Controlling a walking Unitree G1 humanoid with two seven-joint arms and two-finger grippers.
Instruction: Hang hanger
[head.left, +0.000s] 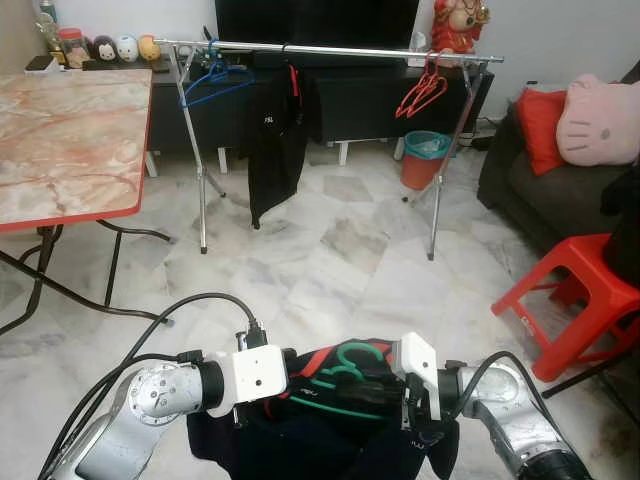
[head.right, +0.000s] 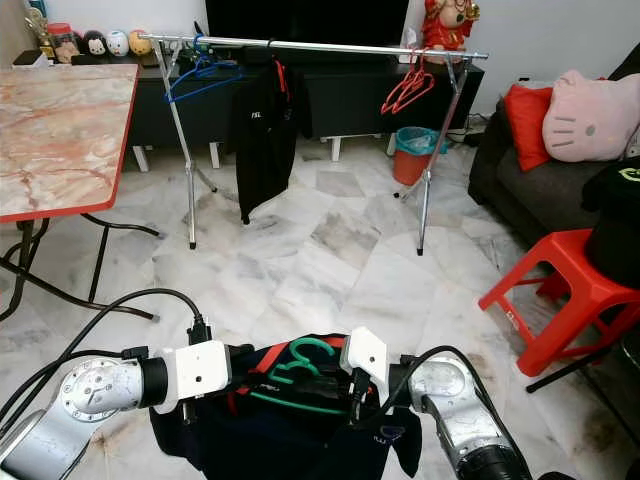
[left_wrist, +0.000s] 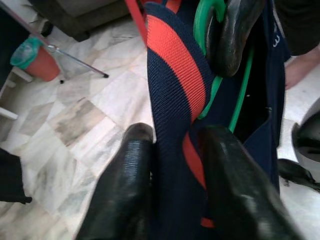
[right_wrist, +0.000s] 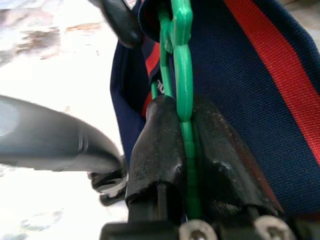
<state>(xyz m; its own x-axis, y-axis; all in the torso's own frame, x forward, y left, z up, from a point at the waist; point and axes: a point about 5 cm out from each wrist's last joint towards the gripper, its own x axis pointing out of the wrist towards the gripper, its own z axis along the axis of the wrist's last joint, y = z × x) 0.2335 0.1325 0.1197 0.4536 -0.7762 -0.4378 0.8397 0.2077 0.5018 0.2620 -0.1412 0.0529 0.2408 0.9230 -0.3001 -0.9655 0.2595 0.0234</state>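
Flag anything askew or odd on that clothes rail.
The black garment on the silver clothes rail hangs lopsided, bunched to one side, its hem uneven. The blue wire hanger and the red hangers hang tilted but bare.

You face a pale marble-tiled floor (head.left: 330, 260). To your left stands a folding table (head.left: 60, 140) with a pinkish marbled top and red edge. Along the far wall runs a low black TV cabinet (head.left: 350, 95); an orange bin (head.left: 425, 158) sits before it. At right, a dark sofa (head.left: 520, 190) holds red and pink cushions, with a red plastic stool (head.left: 575, 300) nearby.
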